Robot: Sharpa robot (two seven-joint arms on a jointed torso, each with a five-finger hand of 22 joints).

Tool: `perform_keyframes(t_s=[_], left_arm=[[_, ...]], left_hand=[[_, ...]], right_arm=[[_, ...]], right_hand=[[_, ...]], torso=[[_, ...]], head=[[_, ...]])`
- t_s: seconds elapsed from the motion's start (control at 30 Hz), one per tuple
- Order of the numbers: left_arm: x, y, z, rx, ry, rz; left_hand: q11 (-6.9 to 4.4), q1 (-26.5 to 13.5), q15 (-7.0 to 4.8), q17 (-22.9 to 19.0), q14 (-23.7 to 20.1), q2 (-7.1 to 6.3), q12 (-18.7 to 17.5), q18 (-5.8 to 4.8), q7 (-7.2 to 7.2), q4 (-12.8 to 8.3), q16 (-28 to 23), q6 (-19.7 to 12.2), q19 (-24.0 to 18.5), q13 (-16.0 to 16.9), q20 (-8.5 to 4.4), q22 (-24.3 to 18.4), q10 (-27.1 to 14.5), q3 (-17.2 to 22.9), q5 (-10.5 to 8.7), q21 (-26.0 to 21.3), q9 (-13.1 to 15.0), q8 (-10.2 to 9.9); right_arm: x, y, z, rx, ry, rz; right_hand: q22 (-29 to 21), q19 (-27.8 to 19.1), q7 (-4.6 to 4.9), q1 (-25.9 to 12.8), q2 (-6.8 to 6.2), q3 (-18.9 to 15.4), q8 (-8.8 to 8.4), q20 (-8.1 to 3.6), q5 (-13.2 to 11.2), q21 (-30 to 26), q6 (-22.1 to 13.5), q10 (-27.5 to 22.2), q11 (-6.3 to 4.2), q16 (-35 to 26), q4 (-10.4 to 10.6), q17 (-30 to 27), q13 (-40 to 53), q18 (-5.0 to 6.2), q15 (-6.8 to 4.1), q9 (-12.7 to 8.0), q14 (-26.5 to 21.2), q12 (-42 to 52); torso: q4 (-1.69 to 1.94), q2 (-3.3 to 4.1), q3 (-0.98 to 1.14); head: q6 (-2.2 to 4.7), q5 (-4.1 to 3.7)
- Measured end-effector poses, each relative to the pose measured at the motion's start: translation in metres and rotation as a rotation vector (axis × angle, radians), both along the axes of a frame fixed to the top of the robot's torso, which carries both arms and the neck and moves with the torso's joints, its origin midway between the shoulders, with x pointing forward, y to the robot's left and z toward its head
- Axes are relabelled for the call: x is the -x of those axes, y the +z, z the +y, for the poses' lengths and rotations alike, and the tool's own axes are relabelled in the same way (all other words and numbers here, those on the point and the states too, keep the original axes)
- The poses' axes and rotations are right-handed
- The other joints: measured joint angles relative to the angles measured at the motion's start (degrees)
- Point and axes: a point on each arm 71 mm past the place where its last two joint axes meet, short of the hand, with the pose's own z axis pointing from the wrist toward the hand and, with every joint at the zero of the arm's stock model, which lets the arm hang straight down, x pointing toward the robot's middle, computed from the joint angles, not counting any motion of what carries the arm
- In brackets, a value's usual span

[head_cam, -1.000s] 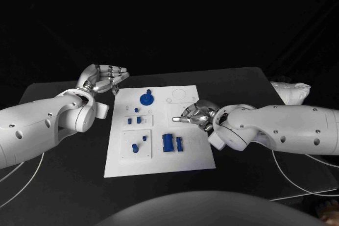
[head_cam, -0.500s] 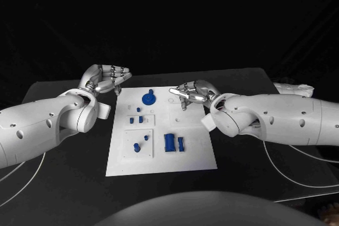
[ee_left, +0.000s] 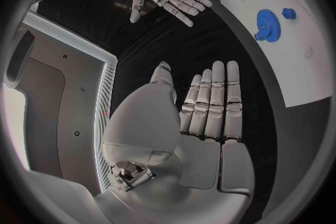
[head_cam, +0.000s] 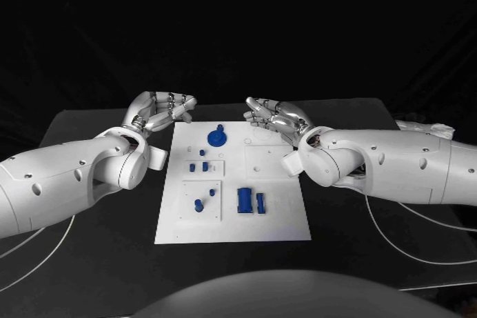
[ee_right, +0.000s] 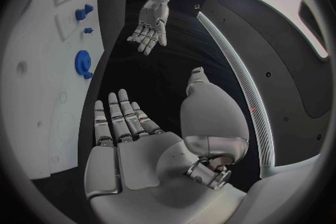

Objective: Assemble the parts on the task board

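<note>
1. At the far end of the black table (head_cam: 89,263) I see both hands raised and holding nothing; the left hand (head_cam: 159,110) sits just off the far left corner of the task board (head_cam: 278,221), the right hand (head_cam: 276,116) over its far right corner.
2. On my left wrist view the left hand (ee_left: 203,117) lies flat, palm up, its fingers (ee_left: 218,95) straight and pressed side by side, the thumb set a little apart; nothing lies in the palm.
3. On my right wrist view the right hand (ee_right: 133,140) shows the same pose; fingers (ee_right: 120,117) straight and close together, thumb standing off to one side, palm bare.
4. Each wrist view also catches the other hand across the gap, fingers stretched out and grasping nothing; the two hands are well apart from one another.
5. The task board lies flat in the middle of the table, long side running away from me; neither hand touches any part.
6. A blue gear-shaped part (head_cam: 217,136) sits near the far edge of the board, between the two hands; I cannot tell whether it is seated on a peg.
7. Two small blue parts (head_cam: 199,167) stand side by side in the middle left panel; nearer me, two small blue parts (head_cam: 203,199) stand in the lower left panel; beside them two larger blue blocks (head_cam: 249,201) lie just apart from each other.
</note>
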Motion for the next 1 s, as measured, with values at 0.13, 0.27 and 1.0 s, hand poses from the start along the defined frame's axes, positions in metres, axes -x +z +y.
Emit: perform_keyframes(t_s=[0.13,0.27,1.0], left_arm=[[0.007,-0.005,-0.002,0.039,-0.007,0.000],[0.013,-0.010,-0.005,0.081,-0.013,0.004],[0.035,-0.014,-0.017,0.243,0.078,0.059]], left_hand=[[1.39,-4.8,2.66,-5.0,-9.2,-6.44,-0.2,-1.53,1.38,0.6,-5.2,-2.0,-9.6,-0.1,2.35,-6.3,-5.3,2.9,-2.31,-8.0,-0.4,-0.5],[1.00,-7.7,2.35,-8.5,-18.5,-13.66,-0.5,-2.41,0.45,1.0,-9.5,-7.5,-20.6,-0.5,2.96,-14.7,-14.1,-0.1,-3.05,-9.7,-1.0,-1.1],[-9.04,-72.3,-6.77,-30.6,-48.9,-0.27,-3.8,-9.48,-11.29,-16.1,-27.2,-51.6,-47.1,-3.7,-12.17,-55.1,-59.3,10.6,-14.91,-12.3,-4.4,-4.4]], right_arm=[[-0.001,0.002,0.008,-0.060,0.039,0.004],[-0.002,0.005,0.013,-0.099,0.060,-0.002],[-0.002,0.003,0.013,-0.160,-0.053,-0.017]], right_hand=[[-7.4,-4.2,-0.85,-1.2,-0.65,-0.5,-1.47,-1.51,-0.4,-0.4,-4.5,-7.8,-0.82,-4.5,0.2,-5.4,-5.3,0.01,-0.99,-3.6,-7.3,-4.5],[-8.4,-4.8,-1.92,-1.5,-0.88,-1.0,-1.47,-2.09,-0.4,-0.4,-5.6,-10.0,-1.08,-5.2,0.2,-6.9,-7.0,0.02,-1.40,-4.5,-8.7,-5.3],[-18.9,-7.6,-8.06,-51.5,9.57,7.7,-4.01,-13.18,-3.5,-1.5,-11.3,-19.6,-10.44,-10.8,-16.9,-16.4,-24.0,-7.12,-8.27,-16.0,-14.7,-15.0]], torso=[[-0.03,0.01,0.03],[0.01,0.05,0.07],[-0.51,-1.85,0.30]], head=[[0.24,1.01],[1.92,1.60],[8.31,3.70]])
